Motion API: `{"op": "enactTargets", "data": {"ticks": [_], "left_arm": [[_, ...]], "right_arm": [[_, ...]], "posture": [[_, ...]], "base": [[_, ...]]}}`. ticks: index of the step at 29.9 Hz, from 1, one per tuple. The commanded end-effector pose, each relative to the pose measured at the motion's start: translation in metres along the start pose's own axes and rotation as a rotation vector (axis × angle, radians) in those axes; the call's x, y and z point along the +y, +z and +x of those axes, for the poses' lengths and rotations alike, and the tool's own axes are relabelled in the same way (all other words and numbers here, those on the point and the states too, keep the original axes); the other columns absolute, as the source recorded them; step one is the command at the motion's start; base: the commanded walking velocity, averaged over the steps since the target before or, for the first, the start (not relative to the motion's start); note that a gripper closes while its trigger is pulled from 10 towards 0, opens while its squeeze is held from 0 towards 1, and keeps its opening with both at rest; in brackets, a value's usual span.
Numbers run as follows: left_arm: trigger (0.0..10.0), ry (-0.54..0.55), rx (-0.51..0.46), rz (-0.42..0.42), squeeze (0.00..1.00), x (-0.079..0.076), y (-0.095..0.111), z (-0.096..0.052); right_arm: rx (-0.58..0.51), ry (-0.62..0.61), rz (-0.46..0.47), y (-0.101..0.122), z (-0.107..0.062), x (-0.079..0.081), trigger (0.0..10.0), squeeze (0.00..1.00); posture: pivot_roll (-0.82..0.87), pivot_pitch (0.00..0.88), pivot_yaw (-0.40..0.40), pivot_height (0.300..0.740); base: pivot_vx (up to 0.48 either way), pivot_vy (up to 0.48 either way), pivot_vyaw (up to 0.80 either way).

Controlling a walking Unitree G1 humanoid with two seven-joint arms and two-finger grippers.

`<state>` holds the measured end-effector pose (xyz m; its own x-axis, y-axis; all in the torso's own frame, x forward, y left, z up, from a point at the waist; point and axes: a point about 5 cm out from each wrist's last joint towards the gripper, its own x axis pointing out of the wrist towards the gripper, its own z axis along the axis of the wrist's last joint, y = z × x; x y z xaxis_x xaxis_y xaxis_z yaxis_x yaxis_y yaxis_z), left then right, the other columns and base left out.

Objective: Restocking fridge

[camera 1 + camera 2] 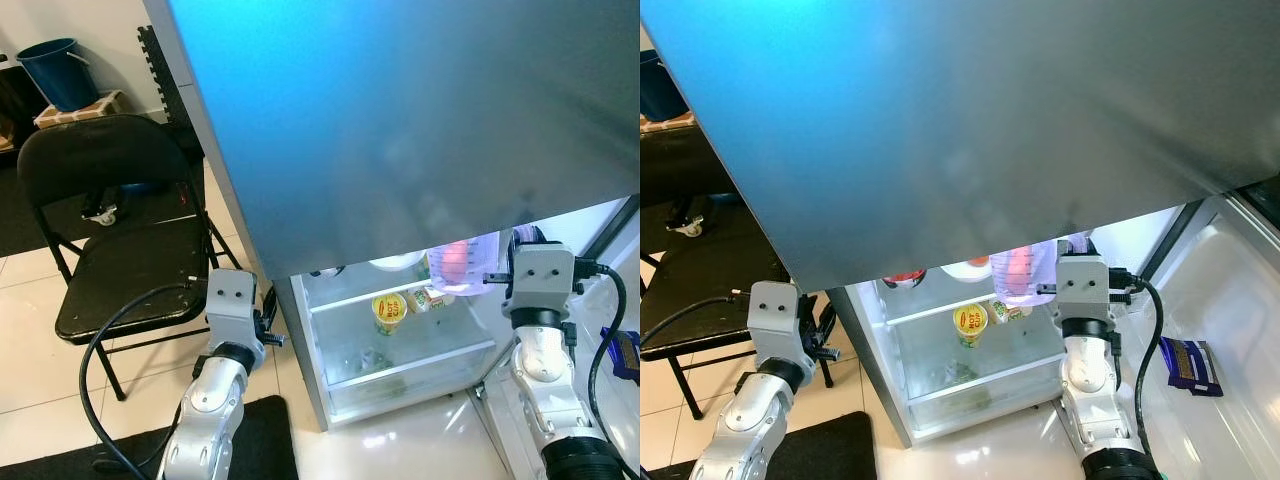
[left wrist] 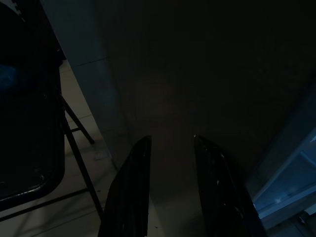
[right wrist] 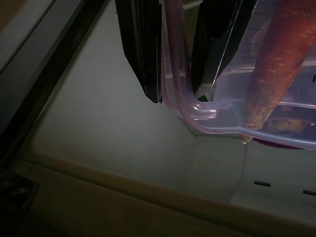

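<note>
Right wrist view: right claw (image 3: 175, 74) pinching container rim (image 3: 197, 111)

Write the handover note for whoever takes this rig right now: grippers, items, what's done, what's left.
Right gripper: shut on the rim of a clear plastic container holding a carrot, held up inside the open fridge.
Left gripper: open, idle beside the fridge near the black chair.
Already on the shelf: a yellow cup and other items.
Left: set the container down, release, withdraw. A packet lies in the door.
</note>
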<state>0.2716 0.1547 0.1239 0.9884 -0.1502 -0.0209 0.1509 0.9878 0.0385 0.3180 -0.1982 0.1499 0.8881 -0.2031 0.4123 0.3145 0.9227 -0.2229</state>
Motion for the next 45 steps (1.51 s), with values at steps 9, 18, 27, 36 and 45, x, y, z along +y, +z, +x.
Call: {"op": "enactTargets", "data": {"ticks": [9, 18, 27, 36, 45], "left_arm": [[10.0, -0.017, 0.016, 0.013, 0.0, -0.003, -0.002, -0.002], [10.0, -0.015, 0.016, 0.013, 0.0, -0.003, -0.002, -0.002], [10.0, -0.009, 0.015, 0.012, 0.0, -0.003, -0.002, -0.002], [10.0, 0.0, 0.023, 0.028, 0.0, -0.001, -0.005, -0.006], [10.0, -0.182, 0.125, 0.014, 0.0, -0.014, -0.024, -0.026]], "right_arm": [[0.021, 0.008, 0.004, -0.002, 0.0, 0.002, 10.0, 0.0], [0.03, 0.019, -0.001, -0.003, -0.001, 0.002, 10.0, 0.0], [0.037, 0.02, -0.002, -0.005, -0.001, 0.002, 10.0, 0.0], [0.038, 0.023, -0.008, -0.005, -0.001, 0.0, 10.0, 0.0], [0.002, 0.005, -0.013, 0.002, 0.007, -0.005, 10.0, 0.0]], "posture": [[-0.06, 0.144, 0.06, 0.711], [-0.06, 0.145, 0.056, 0.661], [-0.06, 0.147, 0.055, 0.623], [-0.06, 0.147, 0.055, 0.619], [-0.06, 0.152, 0.063, 0.619]], "base": [[0.0, 0.0, 0.0], [0.0, 0.0, 0.0], [0.0, 0.0, 0.0], [0.0, 0.0, 0.0], [0.0, 0.0, 0.0]]}}
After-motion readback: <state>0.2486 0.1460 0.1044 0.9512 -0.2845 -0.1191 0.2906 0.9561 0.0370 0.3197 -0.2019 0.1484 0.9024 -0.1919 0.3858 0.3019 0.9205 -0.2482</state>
